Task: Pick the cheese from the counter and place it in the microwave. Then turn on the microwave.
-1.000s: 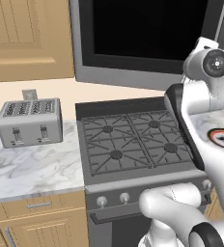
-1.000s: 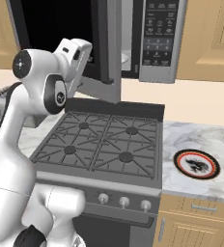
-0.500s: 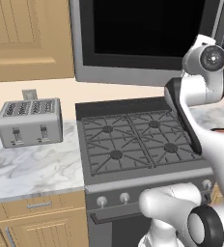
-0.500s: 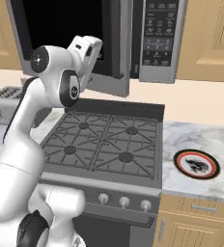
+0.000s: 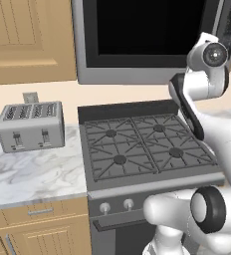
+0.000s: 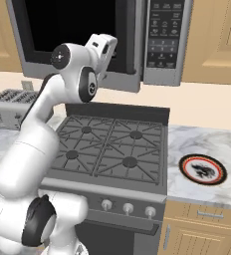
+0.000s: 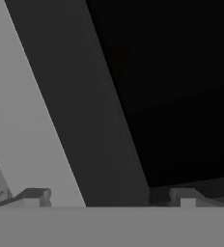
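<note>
The gripper (image 7: 109, 195) stands wide apart and empty against the microwave (image 6: 137, 45) door; the cheese is not in view.

Base views flanking stove (image 5: 142, 149)

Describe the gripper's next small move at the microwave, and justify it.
Probably press the open gripper gently forward against the microwave door. The hand view shows the dark door surface right ahead of the spread fingertips, and in the right base view the door looks not quite flush with the button panel, so it likely needs closing first.
</note>
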You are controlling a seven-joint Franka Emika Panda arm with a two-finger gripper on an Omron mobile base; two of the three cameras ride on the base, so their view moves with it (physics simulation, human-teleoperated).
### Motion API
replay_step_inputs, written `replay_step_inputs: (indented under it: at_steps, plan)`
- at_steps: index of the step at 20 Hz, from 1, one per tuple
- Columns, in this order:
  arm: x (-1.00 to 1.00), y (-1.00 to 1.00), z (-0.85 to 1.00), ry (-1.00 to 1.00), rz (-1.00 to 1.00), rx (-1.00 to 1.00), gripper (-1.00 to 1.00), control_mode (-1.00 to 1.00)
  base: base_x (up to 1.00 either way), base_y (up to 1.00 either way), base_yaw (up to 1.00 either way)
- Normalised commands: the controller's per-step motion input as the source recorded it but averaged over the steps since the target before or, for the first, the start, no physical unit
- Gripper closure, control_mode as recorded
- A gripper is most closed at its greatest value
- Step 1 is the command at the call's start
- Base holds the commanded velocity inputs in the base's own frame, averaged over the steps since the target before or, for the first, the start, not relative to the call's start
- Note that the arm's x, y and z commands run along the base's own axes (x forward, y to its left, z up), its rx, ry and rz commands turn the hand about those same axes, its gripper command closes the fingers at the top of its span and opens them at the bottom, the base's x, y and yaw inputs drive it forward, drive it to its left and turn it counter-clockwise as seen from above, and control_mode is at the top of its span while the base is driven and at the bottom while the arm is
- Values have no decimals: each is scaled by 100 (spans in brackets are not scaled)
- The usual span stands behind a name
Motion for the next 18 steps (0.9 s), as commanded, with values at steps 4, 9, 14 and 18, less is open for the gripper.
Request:
replay_step_inputs:
  at_steps: [4,9,14,18]
  plan:
    - [39,-21,0,0,0,0,-100,-100,0,0,0]
    - [37,-16,0,0,0,0,-100,-100,0,0,0]
    - [37,-13,0,0,0,0,-100,-100,0,0,0]
    - [37,-12,0,0,0,0,-100,-100,0,0,0]
